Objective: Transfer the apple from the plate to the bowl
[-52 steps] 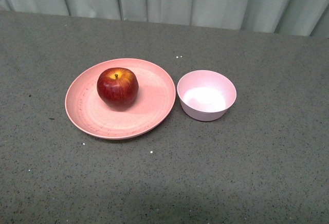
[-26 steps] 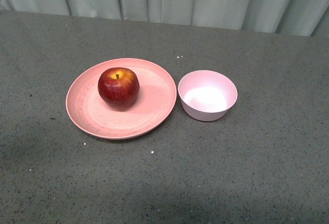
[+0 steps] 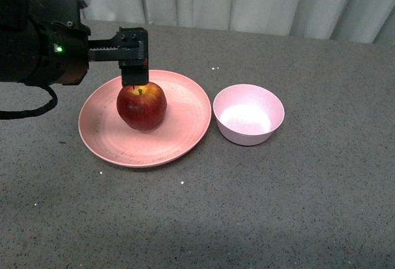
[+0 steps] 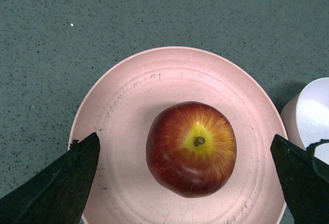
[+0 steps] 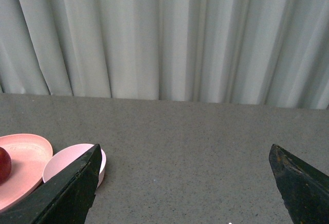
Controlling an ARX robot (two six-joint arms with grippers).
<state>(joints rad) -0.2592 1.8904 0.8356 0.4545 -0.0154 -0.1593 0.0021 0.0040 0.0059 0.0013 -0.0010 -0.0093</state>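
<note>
1. Grey, finely speckled bench (image 3: 296, 207), matte and level, with a pale pleated curtain (image 3: 247, 0) behind.
2. On the bench, a wide, shallow salmon-pink plate (image 3: 185, 133), faintly ringed and scuffed. Just beside it, toward the right arm's side, a small, deep pale pink bowl (image 3: 249, 114), whitish inside and empty.
3. Resting on the plate, a little off centre: the apple (image 3: 141, 105), round, glossy dark red, yellow around a short stem, upright.
4. Probably firm and fairly heavy for its bulk, with waxy skin apt to slip. Liable to bruise under a hard squeeze and to roll if nudged.
5. Best taken across the widest girth, on opposite flanks, below the shoulder around the stem.
6. Left fingers (image 4: 56, 183) spread wider than the apple, holding nothing, poised above and to either side of the fruit. Seemingly clear of the skin, though hard to judge from the front view.
7. Right fingers (image 5: 67, 188) likewise parted wide and empty, well apart from the plate, facing the curtain.
8. Bowl only slightly wider than the apple, hence little margin at release.
</note>
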